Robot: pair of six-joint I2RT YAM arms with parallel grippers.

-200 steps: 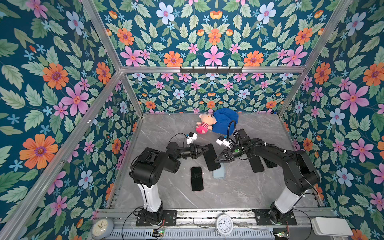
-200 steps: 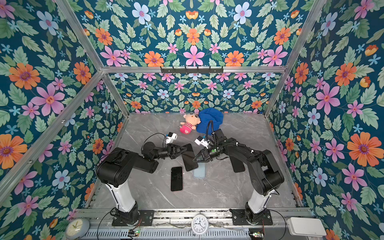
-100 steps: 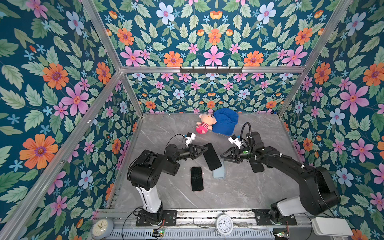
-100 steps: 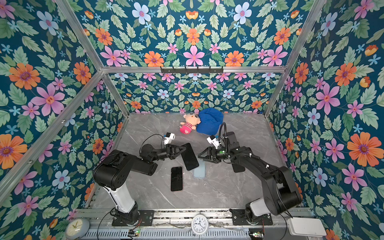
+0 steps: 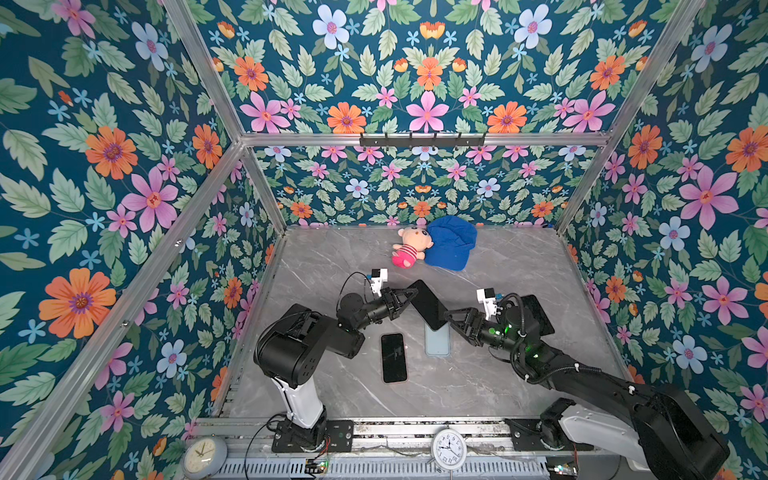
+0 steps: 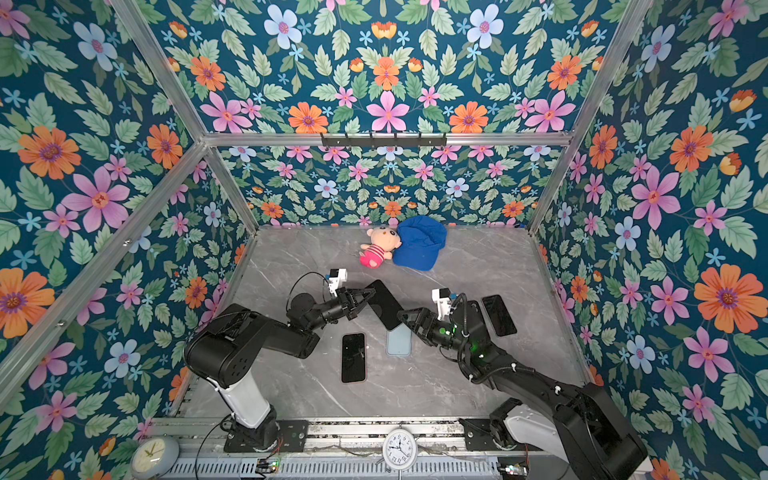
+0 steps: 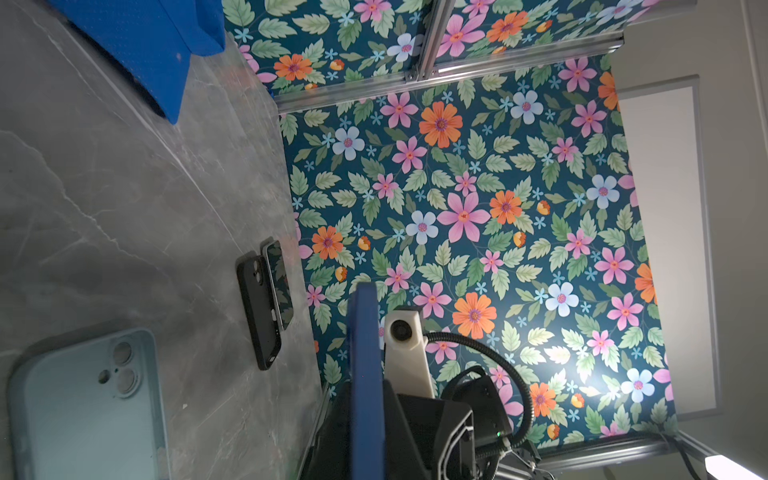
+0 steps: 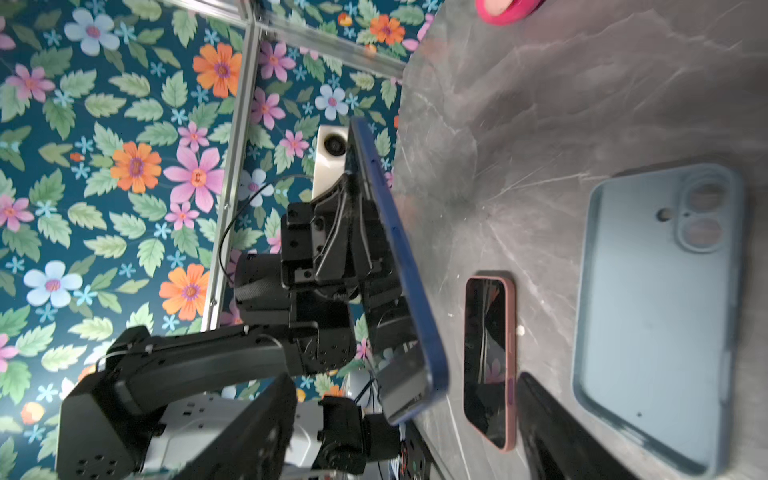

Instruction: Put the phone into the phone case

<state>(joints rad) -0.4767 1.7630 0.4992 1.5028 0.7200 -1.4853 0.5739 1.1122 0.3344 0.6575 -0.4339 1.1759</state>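
Centre frame, left fingers (image 5: 403, 293) clamp the blue phone (image 5: 428, 305) by its upper end, tilted over the pale-blue phone case (image 5: 437, 347); right fingers (image 5: 455, 318) spread apart at its lower end.

Tilted held phone (image 5: 428, 305) overhangs light-blue case (image 5: 437, 345); pink-edged phone (image 5: 393, 357) just beside; floor (image 5: 457, 386) open frontward.

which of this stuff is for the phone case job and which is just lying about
In use: blue phone, held in left gripper; light blue case; right gripper, open.
Lying about: pink-edged phone; black case; third phone; plush doll; blue cap.
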